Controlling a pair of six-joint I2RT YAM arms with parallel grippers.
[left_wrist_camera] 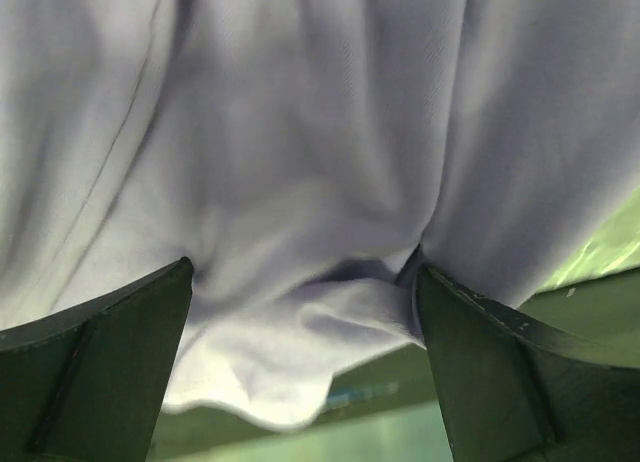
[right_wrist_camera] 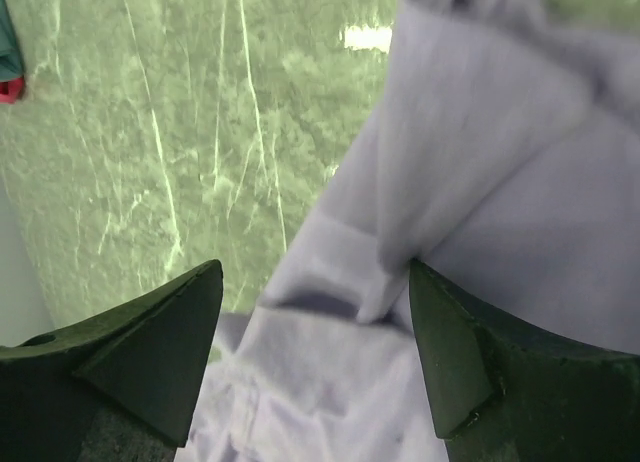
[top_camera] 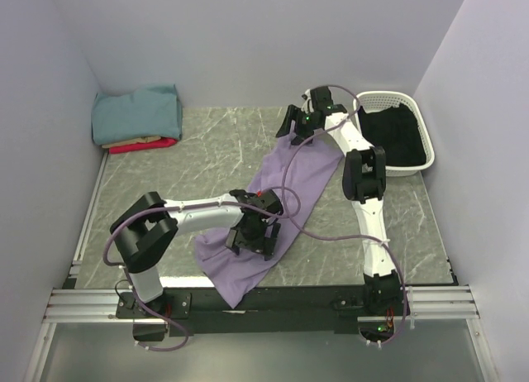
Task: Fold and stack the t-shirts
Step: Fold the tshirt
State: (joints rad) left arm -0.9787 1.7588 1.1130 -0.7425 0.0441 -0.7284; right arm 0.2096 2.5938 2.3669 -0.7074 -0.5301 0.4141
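Soft matt cloth shirt (top_camera: 314, 171) on a smooth, marble-veined table (top_camera: 207, 150).

Soft, even light fills the overhead view, with only faint shadows. Both wrist views are green-tinted; the purple shirt (left_wrist_camera: 300, 132) is blurred close up, and glare marks the table (right_wrist_camera: 150, 132).

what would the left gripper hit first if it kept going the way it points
The lavender shirt: it fills the view between the left gripper's open fingers, probably touching, though depth is unclear.
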